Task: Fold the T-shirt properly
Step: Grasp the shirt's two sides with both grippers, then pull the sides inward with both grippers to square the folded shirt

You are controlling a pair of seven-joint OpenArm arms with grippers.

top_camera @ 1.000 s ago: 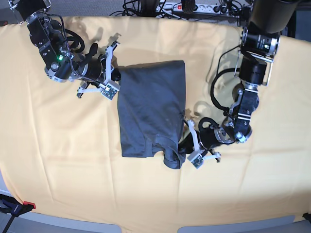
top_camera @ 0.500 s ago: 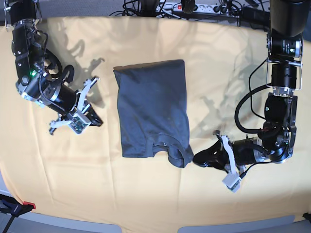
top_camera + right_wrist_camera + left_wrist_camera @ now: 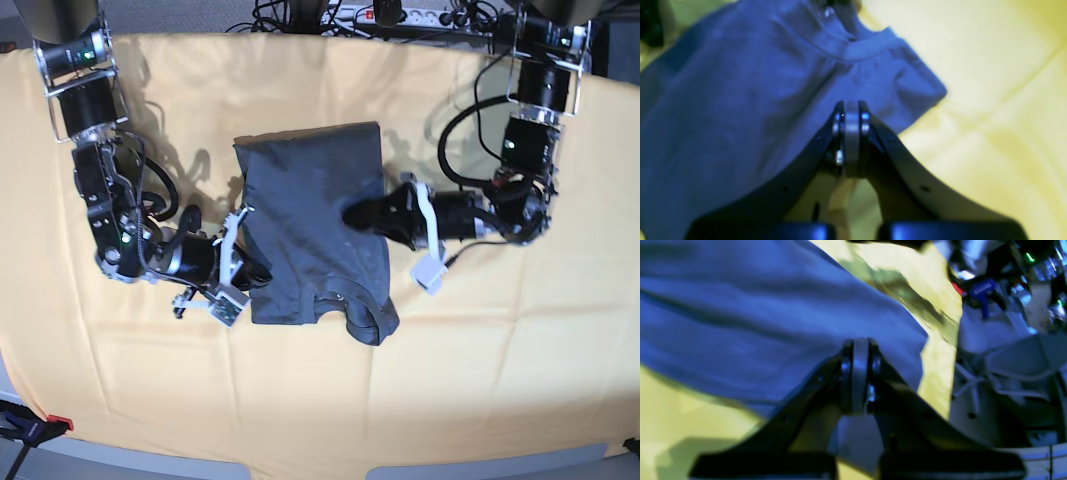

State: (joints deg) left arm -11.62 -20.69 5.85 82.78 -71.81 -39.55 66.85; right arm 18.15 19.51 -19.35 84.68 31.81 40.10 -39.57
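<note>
Left wrist view: my left hand (image 3: 858, 373) fills the lower centre, its two dark fingers (image 3: 806, 396) pressed together with nothing between them. Behind the tips, the T-shirt (image 3: 756, 323) spreads across the upper left and centre as a blue-grey sheet with soft folds. The yellow cloth (image 3: 933, 340) shows at lower left and in a strip right of centre. Blurred equipment sits at upper right.

Right wrist view: my right hand (image 3: 850, 133) rises from the bottom centre, fingers closed flat against each other, gripping nothing. The T-shirt covers the left and upper centre; its ribbed collar (image 3: 867, 50) curves near the top. Yellow cloth fills the right side.

Base view: the T-shirt (image 3: 315, 215) lies folded lengthwise in the middle of the cloth-covered surface (image 3: 520, 380), collar toward the bottom of the frame. My right hand (image 3: 250, 270) sits at the shirt's lower left edge. My left hand (image 3: 352, 213) rests over its right edge at mid-height.
</note>
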